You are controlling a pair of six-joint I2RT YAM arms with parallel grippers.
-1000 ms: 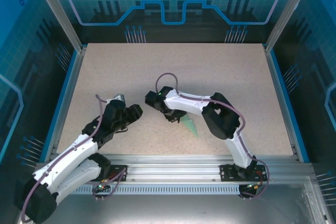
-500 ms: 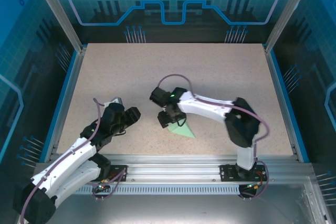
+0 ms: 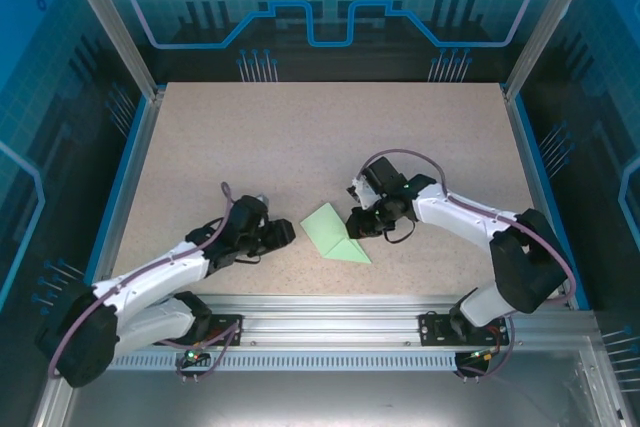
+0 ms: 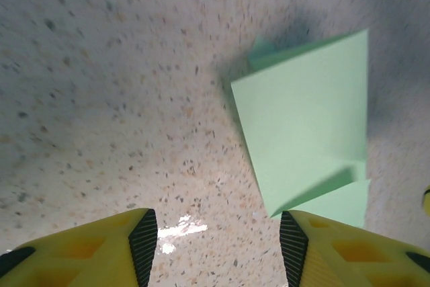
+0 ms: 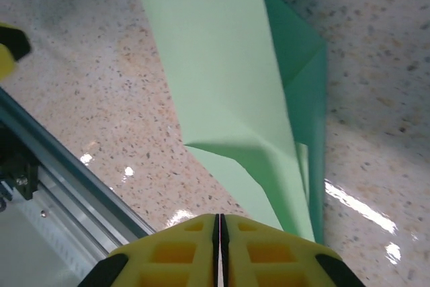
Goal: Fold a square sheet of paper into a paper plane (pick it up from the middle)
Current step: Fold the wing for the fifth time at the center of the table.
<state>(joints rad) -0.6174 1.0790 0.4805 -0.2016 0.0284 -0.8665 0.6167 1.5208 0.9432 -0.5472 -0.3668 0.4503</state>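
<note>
The pale mint-green sheet of paper point(image 3: 335, 235) lies folded on the speckled table, a wedge with a pointed tip toward the near edge. One flap stands slightly raised. My left gripper point(image 3: 287, 235) is low just left of it, open, with bare table between its fingers. In the left wrist view the paper point(image 4: 306, 119) lies ahead and to the right of the left gripper point(image 4: 217, 241). My right gripper point(image 3: 356, 223) sits at the paper's right edge, jaws shut with nothing seen between them. The folded paper point(image 5: 222, 78) lies just ahead of the right gripper point(image 5: 220, 225).
An aluminium rail point(image 3: 340, 312) runs along the table's near edge, also close by in the right wrist view as the rail point(image 5: 60, 159). Blue-framed transparent walls point(image 3: 130, 137) enclose the table. Open tabletop point(image 3: 330, 137) stretches behind the paper.
The right arm has swung off the paper to its right side, its jaws opening and then shutting. The left arm moved right toward the paper. The folded paper now lies uncovered.
</note>
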